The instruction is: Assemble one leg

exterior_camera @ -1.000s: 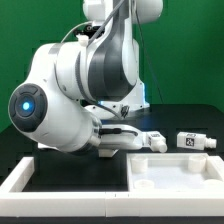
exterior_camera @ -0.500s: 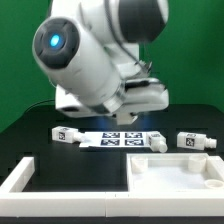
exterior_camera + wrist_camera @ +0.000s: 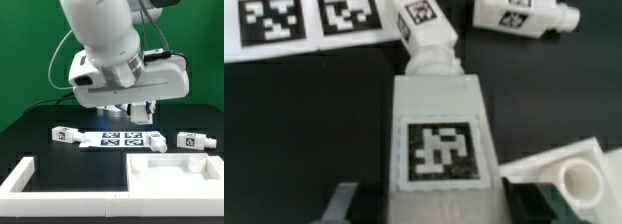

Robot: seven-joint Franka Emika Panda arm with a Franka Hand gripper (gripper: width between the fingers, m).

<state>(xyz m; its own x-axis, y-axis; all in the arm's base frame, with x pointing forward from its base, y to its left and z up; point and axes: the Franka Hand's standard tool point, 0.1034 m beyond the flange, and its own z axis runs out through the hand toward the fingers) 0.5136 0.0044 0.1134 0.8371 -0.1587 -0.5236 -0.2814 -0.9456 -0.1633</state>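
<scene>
Leg fills the middle of the wrist view, closer to the camera than anything else we see there. It is a long white bar with a tag on its face and a narrower end. That end points toward a second leg at the marker board's edge. Just beside its flank sits a white corner with a round hole. One grey finger shows next to the leg, with a dark strip between them. The gripper is clenched on the leg.

For the exterior view we read places as a clock centred on the marker board. The arm looms at twelve, and its gripper hangs above the black table. A white panel lies at five and a white frame at seven. The left leg lies at nine. The middle leg is just beside the board at three, and the right leg is farther out at three. None of these is the leg under the wrist camera.
</scene>
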